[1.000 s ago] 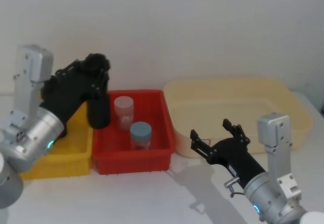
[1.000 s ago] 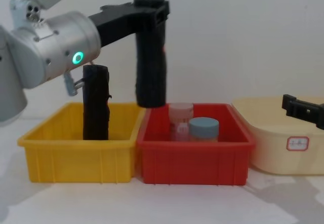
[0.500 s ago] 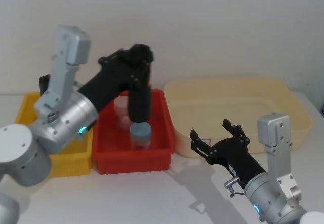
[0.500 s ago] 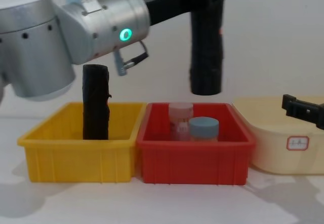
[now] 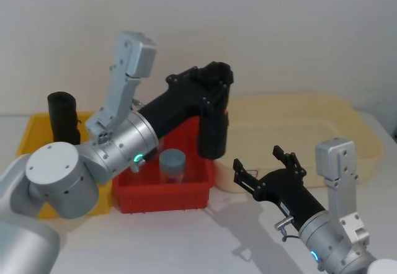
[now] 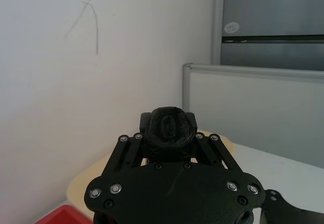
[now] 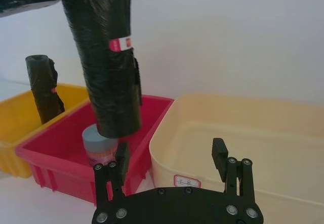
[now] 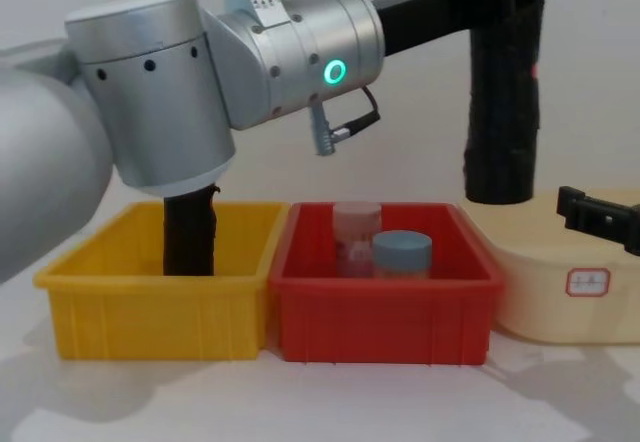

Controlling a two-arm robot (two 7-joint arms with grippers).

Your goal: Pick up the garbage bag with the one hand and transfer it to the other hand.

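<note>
The garbage bag [image 5: 213, 132], a tall black crinkly roll with a small pink-and-white label, hangs upright in the air over the right end of the red bin [image 5: 164, 198]. My left gripper [image 5: 214, 89], on the silver arm with the green ring, is shut on the bag's top end [image 6: 169, 127]. In the chest view the bag [image 8: 503, 112] hangs well above the bins. My right gripper [image 5: 267, 165] stands open, in the air above the table to the front right of the bag, with nothing between its fingers [image 7: 219, 153]. From the right wrist the bag [image 7: 106, 67] shows ahead and above.
A second black roll [image 5: 62, 116] stands in the yellow bin [image 8: 150, 307] on the left. The red bin holds a pink jar [image 8: 357, 228] and a blue-lidded jar [image 5: 172, 164]. A wide cream tub [image 5: 363, 139] sits on the right, behind my right gripper.
My left arm has swung to the right with the bag, from above the red bin's left side to its right end, and risen. The right gripper has not moved.
</note>
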